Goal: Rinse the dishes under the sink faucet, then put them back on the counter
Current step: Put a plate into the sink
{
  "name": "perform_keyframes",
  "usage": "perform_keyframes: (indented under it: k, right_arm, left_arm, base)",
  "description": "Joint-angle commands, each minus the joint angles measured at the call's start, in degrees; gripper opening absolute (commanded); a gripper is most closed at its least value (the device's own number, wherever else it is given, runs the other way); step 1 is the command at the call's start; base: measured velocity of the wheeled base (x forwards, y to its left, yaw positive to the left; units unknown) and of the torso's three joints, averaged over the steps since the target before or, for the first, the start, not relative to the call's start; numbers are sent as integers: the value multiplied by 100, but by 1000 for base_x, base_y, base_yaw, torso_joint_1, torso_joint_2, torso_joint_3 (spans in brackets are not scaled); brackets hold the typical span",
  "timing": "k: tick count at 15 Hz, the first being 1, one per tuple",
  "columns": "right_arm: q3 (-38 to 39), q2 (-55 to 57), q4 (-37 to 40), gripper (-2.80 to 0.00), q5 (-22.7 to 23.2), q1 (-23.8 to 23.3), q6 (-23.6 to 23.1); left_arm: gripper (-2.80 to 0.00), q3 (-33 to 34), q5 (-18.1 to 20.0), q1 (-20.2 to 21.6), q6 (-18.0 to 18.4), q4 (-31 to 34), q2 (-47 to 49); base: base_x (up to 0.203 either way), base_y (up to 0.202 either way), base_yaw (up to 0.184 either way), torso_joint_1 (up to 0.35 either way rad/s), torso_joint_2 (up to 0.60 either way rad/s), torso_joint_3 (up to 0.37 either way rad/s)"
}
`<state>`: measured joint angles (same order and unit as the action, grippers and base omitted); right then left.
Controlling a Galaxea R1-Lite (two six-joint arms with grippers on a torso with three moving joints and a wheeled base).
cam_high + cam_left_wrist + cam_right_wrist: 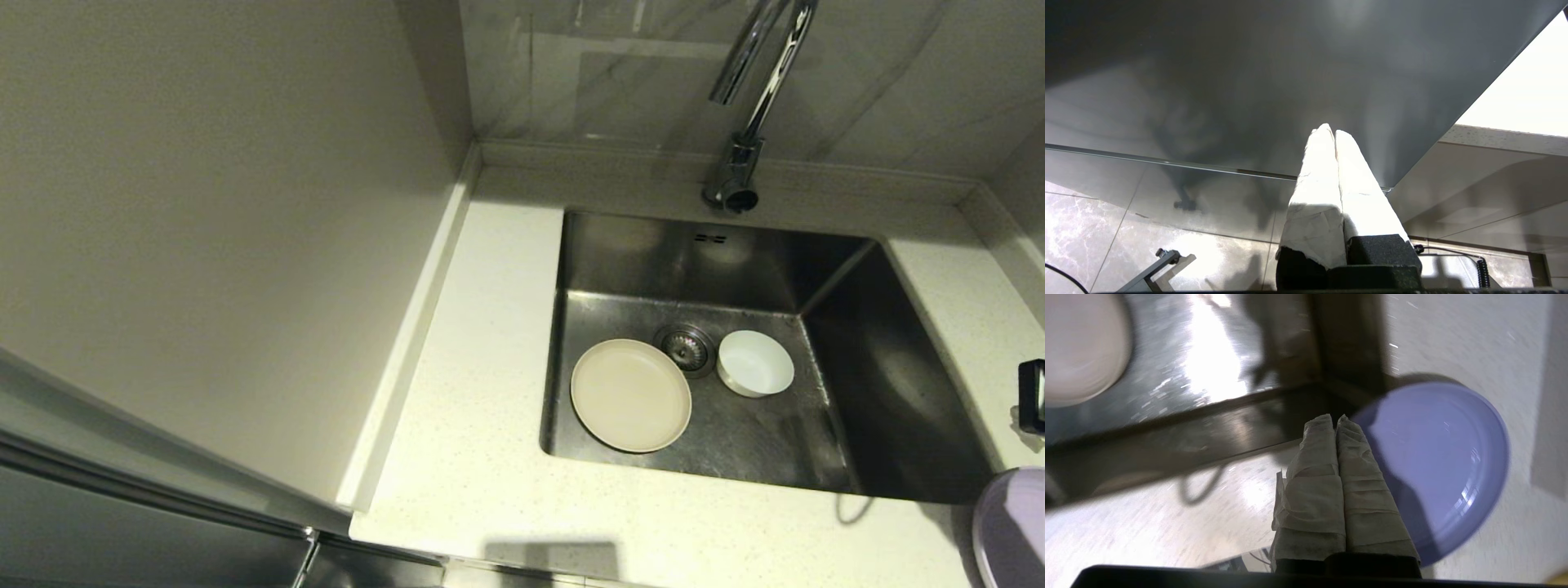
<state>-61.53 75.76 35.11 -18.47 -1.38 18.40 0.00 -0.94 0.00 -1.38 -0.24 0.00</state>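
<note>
A cream-beige plate (630, 395) and a small white bowl (755, 363) lie on the bottom of the sink (898, 384), either side of the drain strainer (686, 349). The chrome sink faucet (739, 159) stands behind the basin with no water showing. The lavender plate (1012, 531) (1445, 465) lies flat on the counter (473, 408) at the sink's front right corner. My right gripper (1336, 417) hovers over that plate's near edge, shut, with nothing between its wrapped fingers. My left gripper (1331, 128) is shut and empty, parked low beside the cabinet front.
A tall beige wall panel (212, 229) borders the counter on the left. A raised beige ledge (620, 155) runs along the back. A black object (1033, 396) shows at the right edge of the counter. A thin loop-shaped shadow (853, 506) lies on the front counter strip.
</note>
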Motion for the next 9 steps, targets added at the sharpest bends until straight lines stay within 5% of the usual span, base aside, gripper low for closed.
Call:
perform_keyframes:
  k: [1, 5, 6, 9]
  right_arm:
    - [255, 283, 8, -280, -568, -24, 440]
    - [506, 269, 5, -280, -707, -259, 717]
    - [528, 273, 9, 0, -702, -323, 718]
    - [694, 244, 12, 0, -642, -319, 710]
  left_arm:
    - [-280, 0, -3, 0, -3, -2, -9]
    - [-280, 0, -3, 0, -3, -2, -9]
    - [-280, 0, -3, 0, -3, -2, -9]
    - [-280, 0, -3, 0, -3, -2, -9]
  base:
    - [0, 0, 0, 0, 0, 0]
    - [0, 0, 0, 0, 0, 0]
    - [0, 0, 0, 0, 0, 0]
    - [0, 0, 0, 0, 0, 0]
